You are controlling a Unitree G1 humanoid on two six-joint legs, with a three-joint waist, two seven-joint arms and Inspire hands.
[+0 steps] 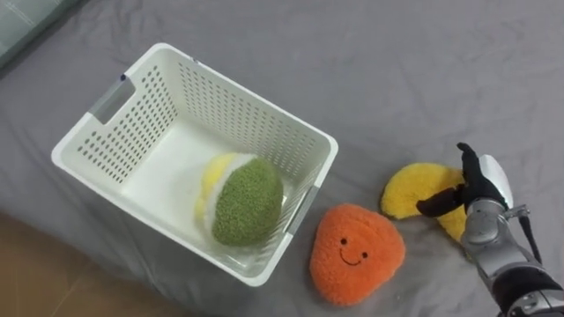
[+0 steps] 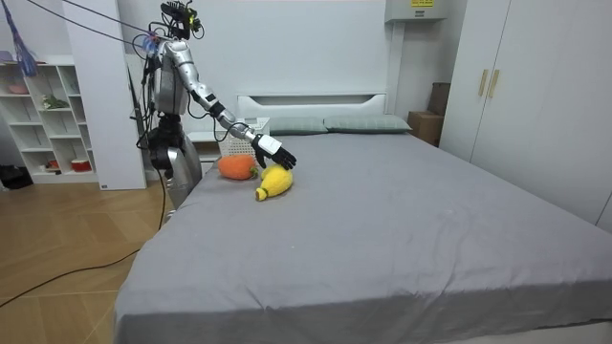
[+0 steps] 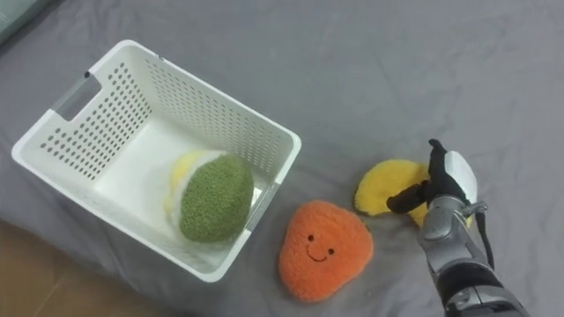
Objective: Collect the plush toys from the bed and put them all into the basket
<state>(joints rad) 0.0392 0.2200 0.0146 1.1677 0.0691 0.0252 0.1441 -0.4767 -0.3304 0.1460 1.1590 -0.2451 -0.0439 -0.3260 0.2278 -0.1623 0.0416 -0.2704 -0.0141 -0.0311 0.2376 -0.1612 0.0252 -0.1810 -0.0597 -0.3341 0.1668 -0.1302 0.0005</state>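
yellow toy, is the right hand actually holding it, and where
Cannot be told: the right hand lies over the right end of the yellow toy, which rests on the bed.

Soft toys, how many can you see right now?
3: a green and yellow toy in the white basket, an orange toy on the bed beside it, a yellow toy at the right hand.
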